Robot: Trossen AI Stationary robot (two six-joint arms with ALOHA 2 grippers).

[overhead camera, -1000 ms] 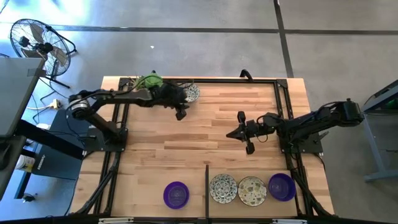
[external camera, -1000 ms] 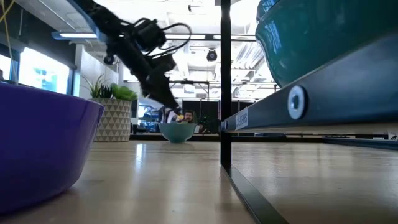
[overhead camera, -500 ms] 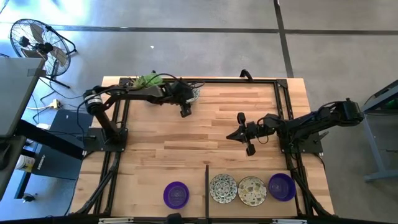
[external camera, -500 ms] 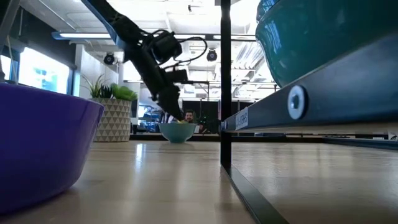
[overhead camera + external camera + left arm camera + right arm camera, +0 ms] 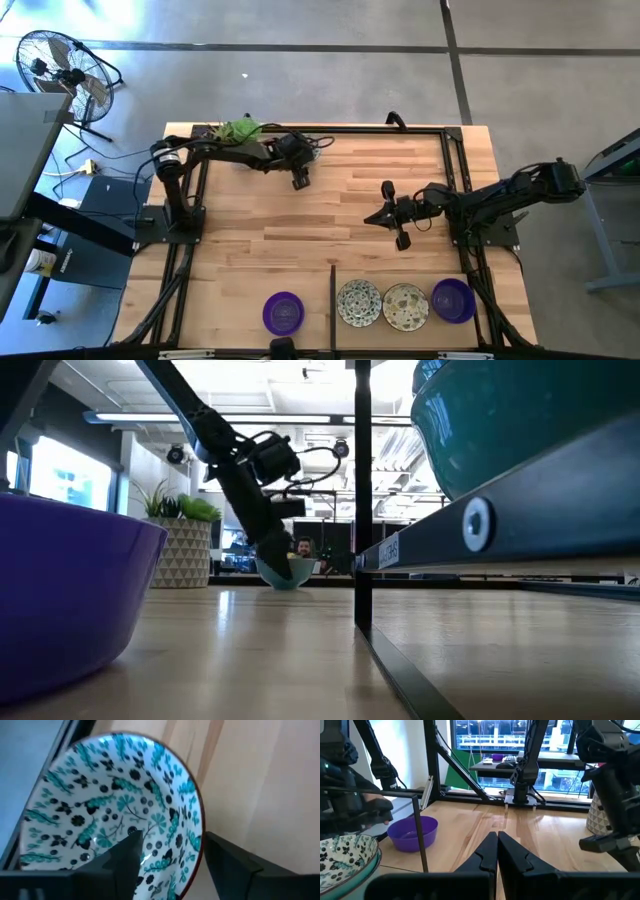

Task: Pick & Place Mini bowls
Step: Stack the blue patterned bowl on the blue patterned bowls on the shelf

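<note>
A cream bowl with a teal-and-dark pattern (image 5: 105,805) sits at the table's far edge beside the plant pot; in the low view this bowl (image 5: 292,574) stands on its base. My left gripper (image 5: 172,851) is open and lowered onto it, one finger inside the bowl and one outside its rim. From above, the left gripper (image 5: 303,155) hides the bowl. Two purple bowls (image 5: 283,312) (image 5: 453,299) and two patterned bowls (image 5: 359,302) (image 5: 405,306) rest in a row at the near edge. My right gripper (image 5: 386,215) hovers shut right of the table's centre. My left gripper straddles the patterned bowl's rim (image 5: 198,832), coming from above at a slant, one finger (image 5: 131,857) over the inner wall and the other (image 5: 227,862) outside. I cannot tell whether either finger touches the bowl, which still sits on the table.
A pale pot with a green plant (image 5: 240,130) stands just left of the far bowl. A dark upright bar (image 5: 332,290) divides the near-edge row. A black frame rail (image 5: 380,129) runs along the far edge. Bare wood (image 5: 300,230) lies between the arms.
My left gripper has moved toward the table's right along the far edge and dropped down onto the patterned bowl, which it now covers from above. The bowl has stayed in place.
</note>
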